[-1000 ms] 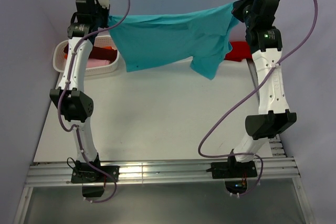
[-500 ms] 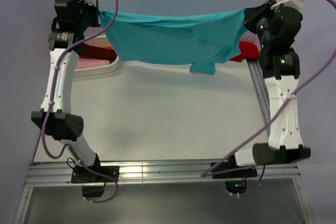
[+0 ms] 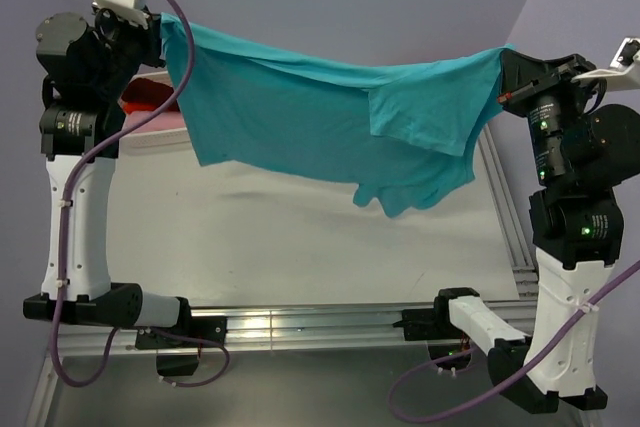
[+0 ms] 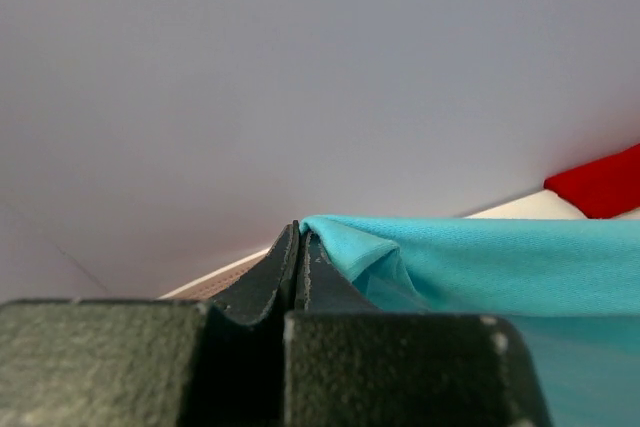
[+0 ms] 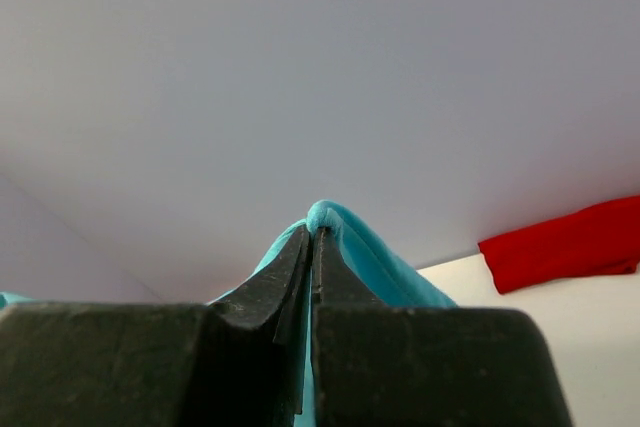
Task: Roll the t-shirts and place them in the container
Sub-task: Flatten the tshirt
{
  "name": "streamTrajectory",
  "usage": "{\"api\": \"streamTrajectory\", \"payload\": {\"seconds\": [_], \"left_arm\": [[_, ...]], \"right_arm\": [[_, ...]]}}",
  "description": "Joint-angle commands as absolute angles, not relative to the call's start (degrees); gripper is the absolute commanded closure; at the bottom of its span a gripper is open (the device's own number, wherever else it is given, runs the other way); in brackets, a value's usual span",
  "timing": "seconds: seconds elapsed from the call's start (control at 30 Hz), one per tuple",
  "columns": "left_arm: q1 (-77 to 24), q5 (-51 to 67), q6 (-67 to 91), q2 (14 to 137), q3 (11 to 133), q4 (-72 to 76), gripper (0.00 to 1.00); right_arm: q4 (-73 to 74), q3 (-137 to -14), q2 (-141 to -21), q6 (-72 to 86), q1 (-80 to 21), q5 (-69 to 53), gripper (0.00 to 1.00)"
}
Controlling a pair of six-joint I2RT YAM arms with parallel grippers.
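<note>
The teal t-shirt (image 3: 330, 122) hangs stretched in the air between my two grippers, high above the table, its lower part drooping at the middle right. My left gripper (image 3: 160, 22) is shut on its left top corner; the left wrist view shows the pinched cloth (image 4: 420, 257) at my left gripper's (image 4: 300, 232) tips. My right gripper (image 3: 505, 55) is shut on the right top corner; the right wrist view shows cloth (image 5: 385, 257) bunched over my right gripper's (image 5: 316, 229) tips. A red t-shirt (image 5: 560, 242) lies at the back right, and it also shows in the left wrist view (image 4: 600, 182).
A white basket (image 3: 150, 132) with red and pink cloth (image 3: 145, 97) stands at the back left, mostly behind the left arm and the teal shirt. The white table (image 3: 300, 247) lies below, with a metal rail (image 3: 300, 322) along the near edge.
Both arms have risen and come nearer the camera, carrying the teal shirt higher above the table. The shirt now hangs wider and lower in view, covering the red shirt at the back right.
</note>
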State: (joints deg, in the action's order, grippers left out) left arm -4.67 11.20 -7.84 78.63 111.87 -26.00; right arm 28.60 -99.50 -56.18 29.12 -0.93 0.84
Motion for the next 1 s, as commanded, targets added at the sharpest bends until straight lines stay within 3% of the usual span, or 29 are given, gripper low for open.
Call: {"api": "streamTrajectory", "payload": {"seconds": [0.0,0.37,0.63,0.77,0.87,0.97], "left_arm": [[-4.22,12.57,-7.82,81.47,112.32,-27.77,1.0],[-4.22,14.33,-8.09,98.25,119.17,-28.74,1.0],[-4.22,11.17,-9.4,117.31,142.8,-28.04,1.0],[-4.31,9.58,-10.19,118.39,142.23,-23.3,1.0],[-4.39,10.19,-11.07,117.78,140.11,-23.72,1.0],[-4.48,10.46,-12.56,116.11,135.3,-25.13,1.0]], "right_arm": [[31.19,-102.82,-60.02,28.13,-0.44,0.35,1.0],[26.9,-107.12,-76.78,29.09,-0.44,-4.3,1.0],[30.67,-134.26,-97.44,28.04,-0.44,-3.34,1.0],[34.01,-145.63,-101.68,28.47,-0.44,-1.94,1.0],[32.44,-138.72,-97.06,29.0,-0.44,-1.41,1.0],[27.53,-120.14,-89.43,29.79,-0.44,-0.7,1.0]]}}
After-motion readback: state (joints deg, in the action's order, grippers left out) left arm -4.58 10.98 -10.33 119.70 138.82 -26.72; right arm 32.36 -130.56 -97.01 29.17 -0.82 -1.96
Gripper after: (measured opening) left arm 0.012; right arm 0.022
